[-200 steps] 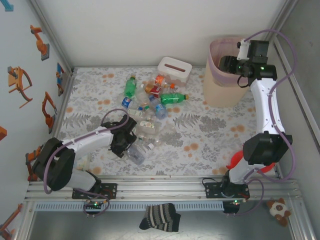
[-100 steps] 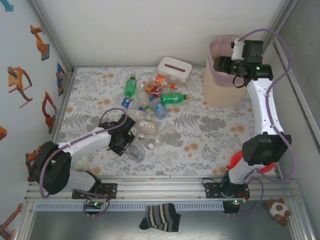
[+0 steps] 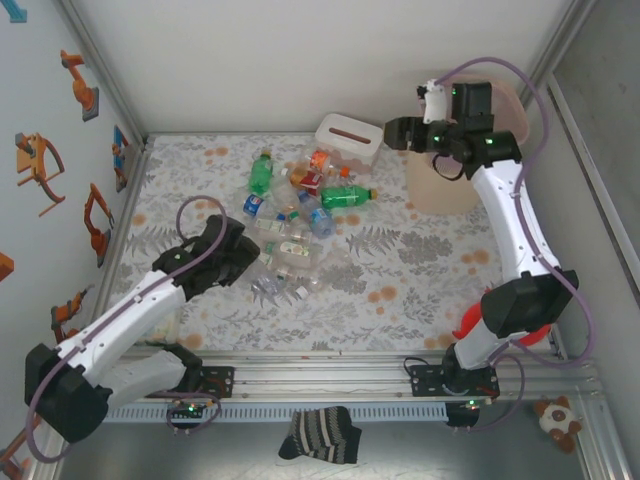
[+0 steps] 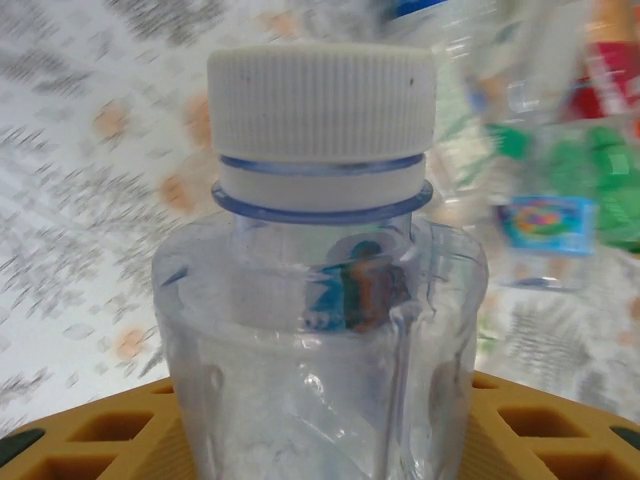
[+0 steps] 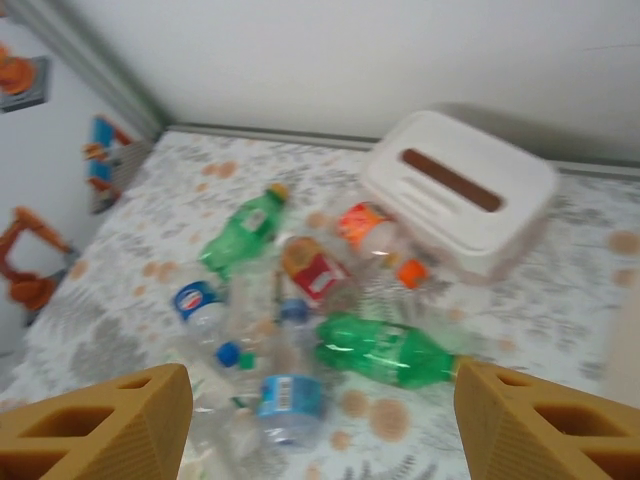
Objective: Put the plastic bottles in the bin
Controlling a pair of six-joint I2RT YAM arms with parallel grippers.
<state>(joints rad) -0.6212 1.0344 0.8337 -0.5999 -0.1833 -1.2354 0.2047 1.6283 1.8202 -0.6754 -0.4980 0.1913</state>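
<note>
A clear plastic bottle with a ribbed white cap [image 4: 320, 300] stood clamped neck-up between the orange fingers of the left gripper [image 3: 242, 266], at about 8 o'clock from the heap of remaining plastic bottles [image 3: 300, 215] on the floral-patterned table [image 3: 420, 270]. A second earlier those jaws had stood apart around the bottle as it lay at the near edge of the heap. They had since shut on it, so one more bottle was secured but not yet delivered. The tall beige bin with its pink liner [image 3: 440, 190] sat well apart at the table's 2 o'clock corner, across the heap from the held bottle. The heap itself, mostly clear bottles with a green one [image 5: 385, 350] and a red-labelled one [image 5: 312, 270] among them, lay near the table's middle, with the white rectangular slotted tissue box [image 5: 455, 190] touching it at 1 o'clock. The right gripper [image 3: 392, 132], which a second before had hung over the bin's mouth, had swung off the rim toward 9 o'clock. It was now above the tissue box with its jaws apart and empty. That suggested it was heading back for another bottle. Most of the work was evidently still ahead, with the bulk of the bottles still on the table.
</note>
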